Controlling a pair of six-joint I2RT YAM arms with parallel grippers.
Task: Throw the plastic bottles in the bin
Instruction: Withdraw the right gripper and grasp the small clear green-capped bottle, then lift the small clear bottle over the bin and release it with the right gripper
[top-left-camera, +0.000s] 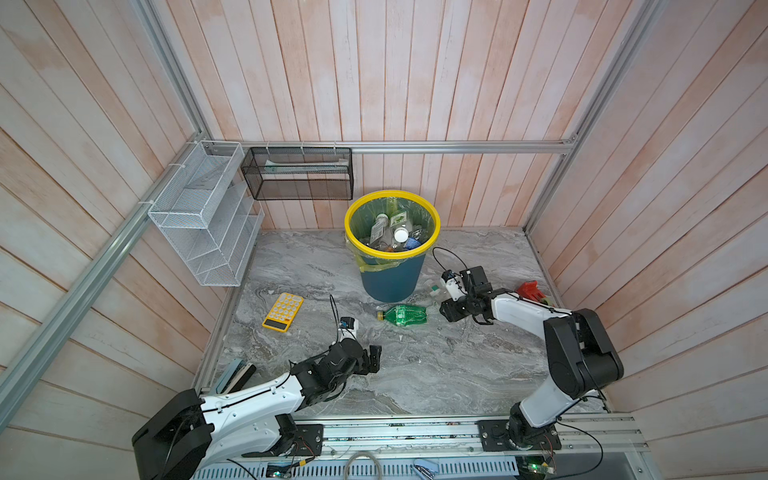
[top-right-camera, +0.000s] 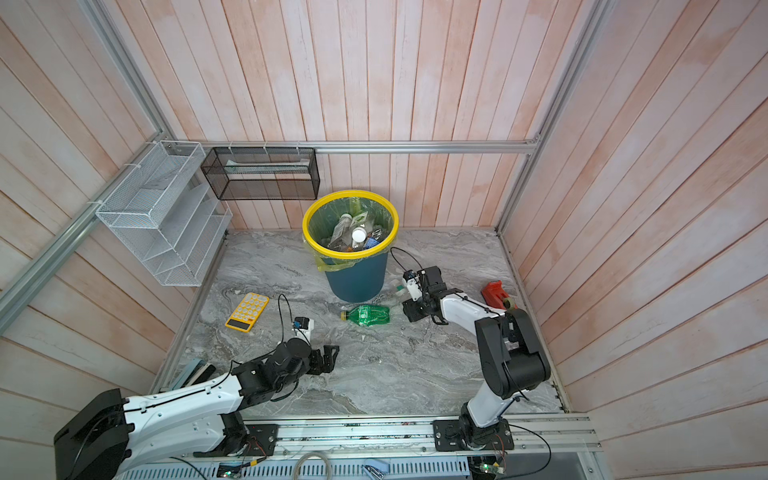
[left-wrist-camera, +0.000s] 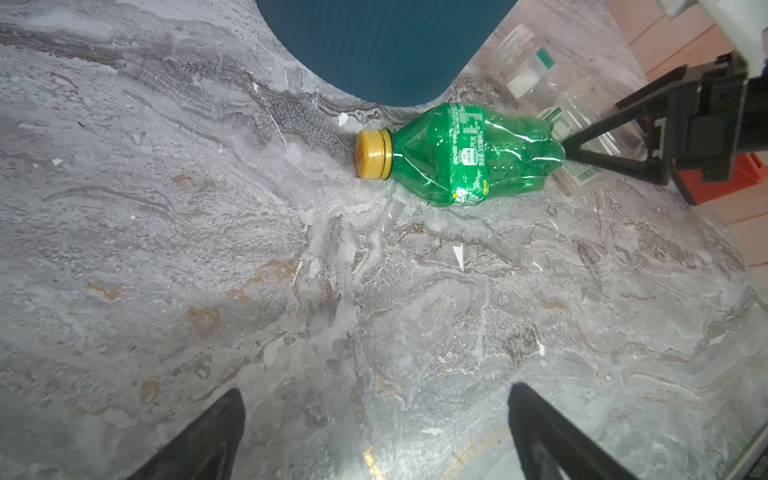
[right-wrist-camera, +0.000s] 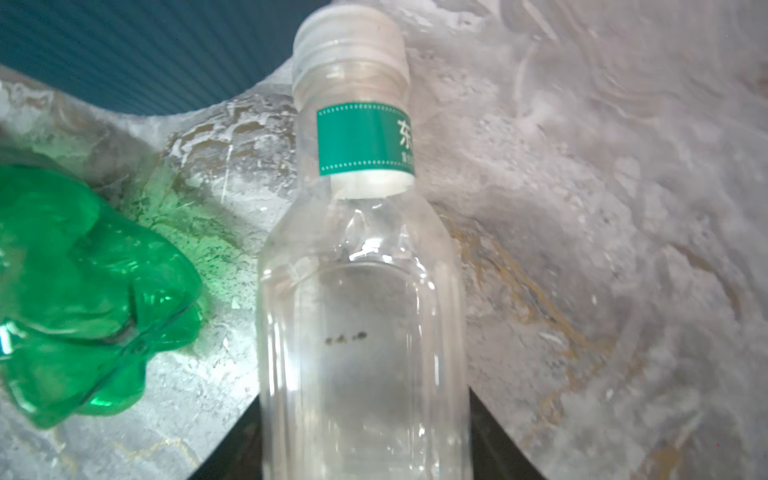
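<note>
Right hand (right-wrist-camera: 365, 436) is closing around the clear bottle (right-wrist-camera: 361, 291), green bottle (right-wrist-camera: 83, 291) alongside.

Yellow calculator (top-left-camera: 283, 311) flat on the marble table (top-left-camera: 415, 374); red tape dispenser (top-left-camera: 530, 289) at right; white rack (top-left-camera: 199, 220) and black basket (top-left-camera: 299, 183) wall-hung.

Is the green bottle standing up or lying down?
Lying down. The green bottle rests flat on its side on the table.

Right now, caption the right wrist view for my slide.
Right gripper closes around a clear green-labelled bottle; a crushed green bottle lies beside the teal bin.
</note>
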